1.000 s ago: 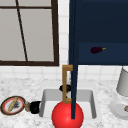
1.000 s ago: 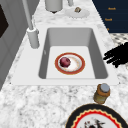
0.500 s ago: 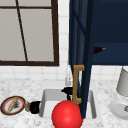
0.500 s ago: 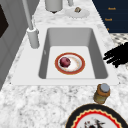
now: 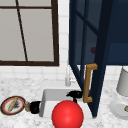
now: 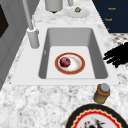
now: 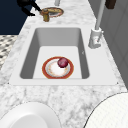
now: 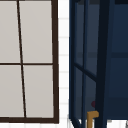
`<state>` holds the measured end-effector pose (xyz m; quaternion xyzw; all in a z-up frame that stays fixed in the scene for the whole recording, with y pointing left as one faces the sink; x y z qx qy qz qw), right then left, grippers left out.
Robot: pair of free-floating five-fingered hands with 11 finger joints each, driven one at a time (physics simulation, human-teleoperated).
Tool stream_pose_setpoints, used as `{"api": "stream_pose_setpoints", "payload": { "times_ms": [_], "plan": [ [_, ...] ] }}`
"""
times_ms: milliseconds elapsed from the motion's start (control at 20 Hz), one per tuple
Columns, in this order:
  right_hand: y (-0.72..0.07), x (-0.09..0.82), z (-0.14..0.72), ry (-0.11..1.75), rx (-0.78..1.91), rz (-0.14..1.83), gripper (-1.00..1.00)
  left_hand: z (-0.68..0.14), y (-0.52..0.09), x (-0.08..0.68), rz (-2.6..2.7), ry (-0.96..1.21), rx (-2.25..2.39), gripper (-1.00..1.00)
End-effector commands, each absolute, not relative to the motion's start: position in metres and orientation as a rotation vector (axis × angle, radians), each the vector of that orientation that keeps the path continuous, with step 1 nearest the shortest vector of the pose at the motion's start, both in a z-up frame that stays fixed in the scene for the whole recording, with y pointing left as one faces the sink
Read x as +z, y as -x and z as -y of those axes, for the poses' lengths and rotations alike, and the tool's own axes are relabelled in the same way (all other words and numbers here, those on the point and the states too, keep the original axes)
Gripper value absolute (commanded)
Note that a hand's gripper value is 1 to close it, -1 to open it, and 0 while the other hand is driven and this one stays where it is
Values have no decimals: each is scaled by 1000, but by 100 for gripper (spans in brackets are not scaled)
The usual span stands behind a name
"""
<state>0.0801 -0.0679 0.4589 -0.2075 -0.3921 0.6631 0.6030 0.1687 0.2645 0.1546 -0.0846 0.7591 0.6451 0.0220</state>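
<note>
Foreground: glossy red sphere (image 5: 67, 115), nearest in the front view, over the front edge of the white rectangular sink (image 6: 71, 35).
Right hand: black right hand (image 5: 75, 94) in the air above the sink's front edge, about mid-length; fingers straight and spread, gripping nothing, just left of the handle's lower end, contact not clear.
Handle: brass bracket-shaped door handle (image 5: 88, 82), long axis upright, both ends turned towards the door.
Door: navy glass-paned cabinet door (image 5: 102, 62), swung out over the sink's right half, seen almost edge-on.
Left hand: black left hand (image 5: 35, 107) over the marble counter at the sink's left edge, fingers loose and unclenched, one stretched towards the jar.
Jar: small amber jar with grey lid (image 5: 27, 106), upright, between that hand and the red-rimmed patterned plate (image 5: 12, 105).
Writing: plate's pattern too blurred to read.
Sink floor: orange-rimmed white plate (image 6: 58, 67) with a dark red ball (image 6: 65, 62) on it.
Open room: bare basin all round the plate.
Back edge: grey upright faucet (image 6: 32, 37).
</note>
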Motion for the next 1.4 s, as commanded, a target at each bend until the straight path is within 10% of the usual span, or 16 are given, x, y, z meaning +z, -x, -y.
{"api": "stream_pose_setpoints", "payload": {
  "times_ms": [0,1350],
  "plan": [
    [-80,490,78,498,1454,873,-100,-265,-169,155,-2352,262,1999,0],
    [-79,591,204,341,1471,1086,-100,-265,-169,155,-2352,262,1999,0]
  ]
}}
